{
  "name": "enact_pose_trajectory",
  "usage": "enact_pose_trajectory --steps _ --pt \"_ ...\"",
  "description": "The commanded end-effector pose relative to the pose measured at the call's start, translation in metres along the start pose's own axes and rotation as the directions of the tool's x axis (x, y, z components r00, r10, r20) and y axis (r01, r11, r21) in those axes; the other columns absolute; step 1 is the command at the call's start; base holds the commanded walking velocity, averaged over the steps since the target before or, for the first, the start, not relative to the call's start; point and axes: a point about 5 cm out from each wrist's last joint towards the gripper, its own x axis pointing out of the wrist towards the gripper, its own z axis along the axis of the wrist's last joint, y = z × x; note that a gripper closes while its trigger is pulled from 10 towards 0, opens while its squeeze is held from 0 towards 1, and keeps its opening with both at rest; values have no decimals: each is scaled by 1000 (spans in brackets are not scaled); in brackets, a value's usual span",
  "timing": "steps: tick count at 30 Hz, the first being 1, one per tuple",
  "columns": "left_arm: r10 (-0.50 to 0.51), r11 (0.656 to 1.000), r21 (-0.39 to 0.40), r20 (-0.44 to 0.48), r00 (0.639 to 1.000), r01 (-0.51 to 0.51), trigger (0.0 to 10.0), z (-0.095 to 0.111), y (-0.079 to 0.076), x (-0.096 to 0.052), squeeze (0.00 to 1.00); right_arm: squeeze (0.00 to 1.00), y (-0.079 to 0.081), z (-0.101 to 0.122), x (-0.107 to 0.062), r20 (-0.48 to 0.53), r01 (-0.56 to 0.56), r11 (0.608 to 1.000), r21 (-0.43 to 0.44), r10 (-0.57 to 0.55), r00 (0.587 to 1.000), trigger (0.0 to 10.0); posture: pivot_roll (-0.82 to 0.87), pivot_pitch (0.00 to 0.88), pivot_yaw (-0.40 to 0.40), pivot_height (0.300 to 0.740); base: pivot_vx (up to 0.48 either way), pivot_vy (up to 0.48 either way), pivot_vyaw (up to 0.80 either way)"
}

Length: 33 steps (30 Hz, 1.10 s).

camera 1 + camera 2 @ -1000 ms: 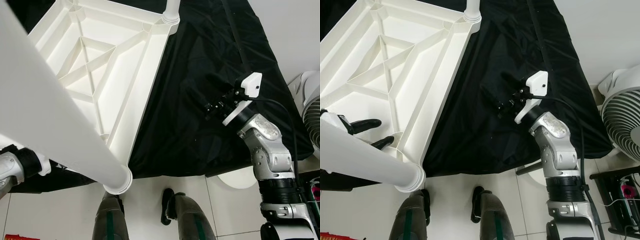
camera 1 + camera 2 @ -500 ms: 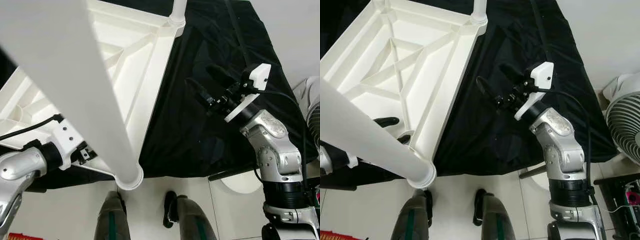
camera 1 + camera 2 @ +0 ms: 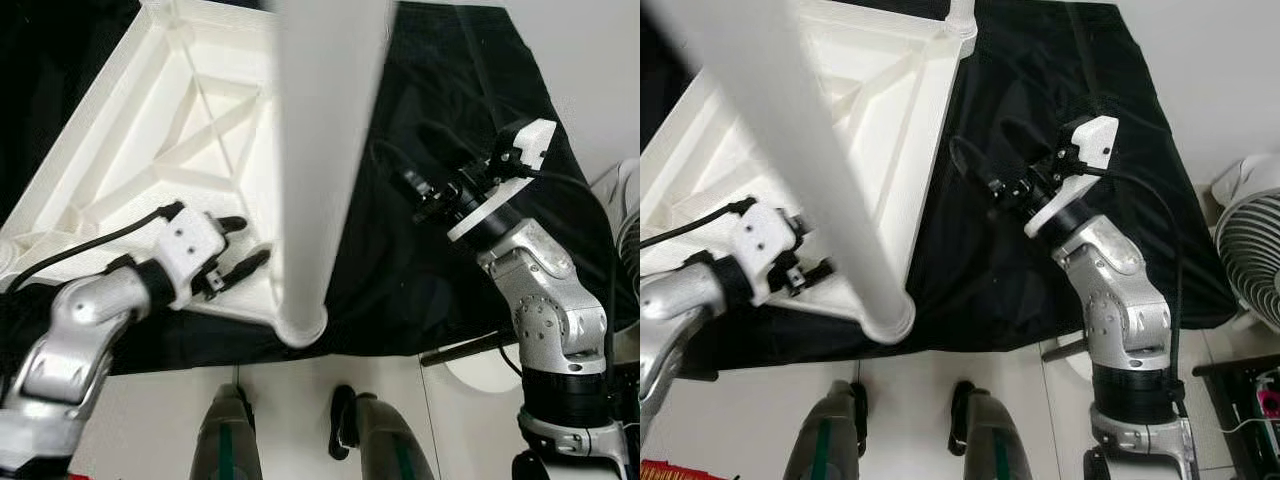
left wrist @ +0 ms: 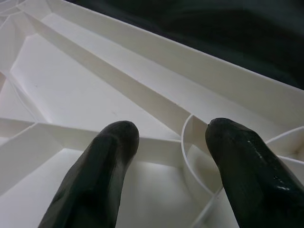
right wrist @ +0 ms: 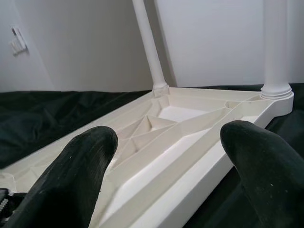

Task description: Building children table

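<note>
The white children's table top point(image 3: 170, 140) lies upside down on a black cloth, its ribbed underside facing up. One white leg point(image 3: 320, 170) stands in the near corner and rises toward my head; another leg point(image 3: 960, 15) stands at the far corner. My left gripper point(image 3: 248, 240) is open, hovering over the near rim just left of the near leg, with a round socket rib point(image 4: 199, 156) between its fingertips point(image 4: 104, 161). My right gripper point(image 3: 980, 148) is open above the cloth, right of the table, pointing at its side point(image 5: 190, 156).
The black cloth point(image 3: 420, 270) covers a raised work table under the table top and ends just before my feet point(image 3: 225, 450) on white tiles. A fan point(image 3: 1250, 250) stands at the right, and a dark rod point(image 3: 460, 350) lies by a white round base.
The table top has shifted, so the near leg now crosses the middle of the picture. The left arm has moved sideways and brought its open gripper over the table's near rim. The right gripper has risen a little.
</note>
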Motion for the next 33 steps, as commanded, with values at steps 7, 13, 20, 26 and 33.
enact_pose_trajectory --steps 7,13,20,26,33 --pt "371 927 -12 -114 922 -374 10000 -22 15 25 0 0 -2 -7 -18 -69 15 1000 -3 -15 997 10000 59 231 -34 740 0 0 0" --pt "400 915 -3 -115 909 -403 10000 -22 23 31 0 0 0 -15 -41 -165 -25 1000 -10 23 986 10000 60 226 -33 740 0 0 0" --pt "428 903 17 -116 896 -429 10000 -20 36 27 0 0 0 -16 -62 -272 -116 993 -21 106 956 10000 46 222 -17 740 0 0 0" --pt "425 905 25 -117 898 -425 10000 -20 40 21 0 0 -1 -15 -69 -323 -165 986 -34 146 935 10000 47 223 -15 740 0 0 0" --pt "398 917 40 -112 910 -397 10000 -18 42 16 0 180 -5 -15 -74 -395 -251 968 -16 225 891 10000 54 228 -13 740 0 0 0"
